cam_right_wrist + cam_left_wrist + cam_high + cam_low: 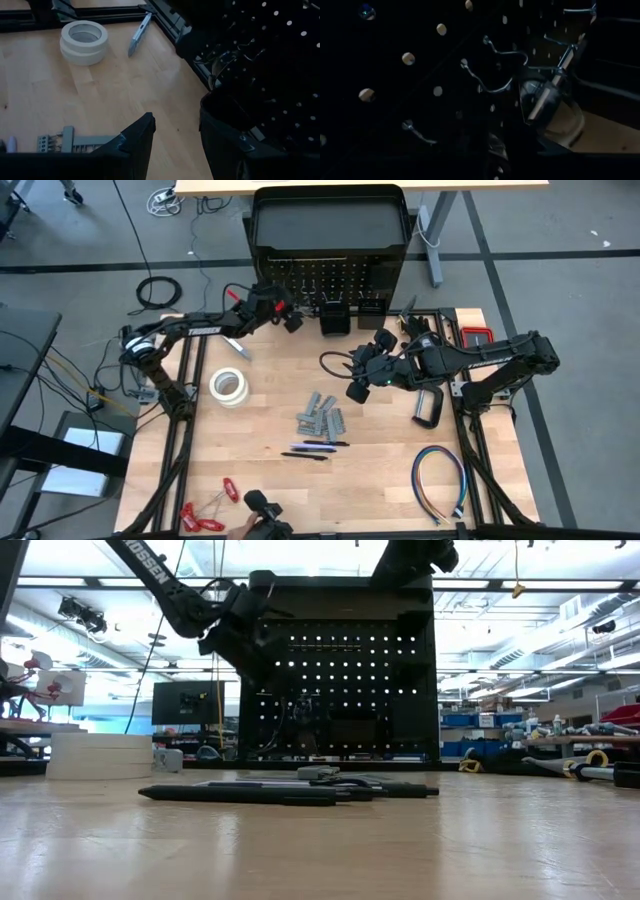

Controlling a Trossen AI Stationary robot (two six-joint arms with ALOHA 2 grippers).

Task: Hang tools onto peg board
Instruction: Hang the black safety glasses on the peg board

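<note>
Peg board (pixel 330 280) is standing right before the left pincer (pixel 288 315), whose state is untellable; right pincer (pixel 175 135) is hovering spread above the bench (pixel 100 100).

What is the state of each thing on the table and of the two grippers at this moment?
Left gripper: at the peg board's face, finger state unclear.
Right gripper: open, empty, above the table.
Peg board: upright at the table's far edge.
White tape rolls: stacked, lying flat.
Silver bar-shaped tool: flat on the table.
Grey metal pieces: lying in a cluster.
Dark pens: lying side by side.
Black C-clamp: lying on the table.
</note>
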